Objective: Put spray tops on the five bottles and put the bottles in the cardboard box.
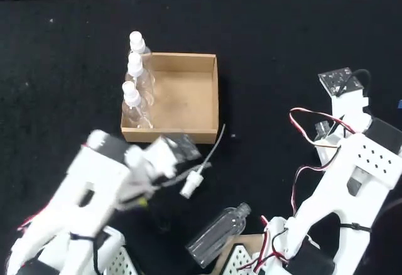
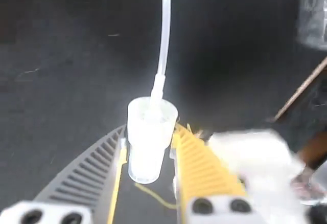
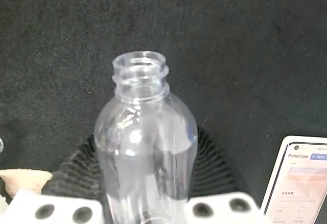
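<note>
Capping step, probably bottle four: left gripper (image 2: 149, 134) clamped on spray top (image 1: 192, 185), right gripper (image 3: 148, 150) clamped on open bottle (image 1: 220, 232) short of cardboard box (image 1: 188, 134); next needs dip tube (image 2: 164, 29) lined into neck (image 3: 140, 70)

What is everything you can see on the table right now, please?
cardboard box: one, brown, mid-table.
capped bottles: three, clear with white spray tops, along the box's left wall.
open bottles: two, clear, one in the right pincer, one lying on the table.
spray tops: two, white with tubes, one in the left pincer, one lying on the table.
phone: one, white-edged, near the right pincer.
table: one, black.
left pincer: one, yellow-lined, shut on the spray top.
right pincer: one, black-lined, shut on the open bottle.
</note>
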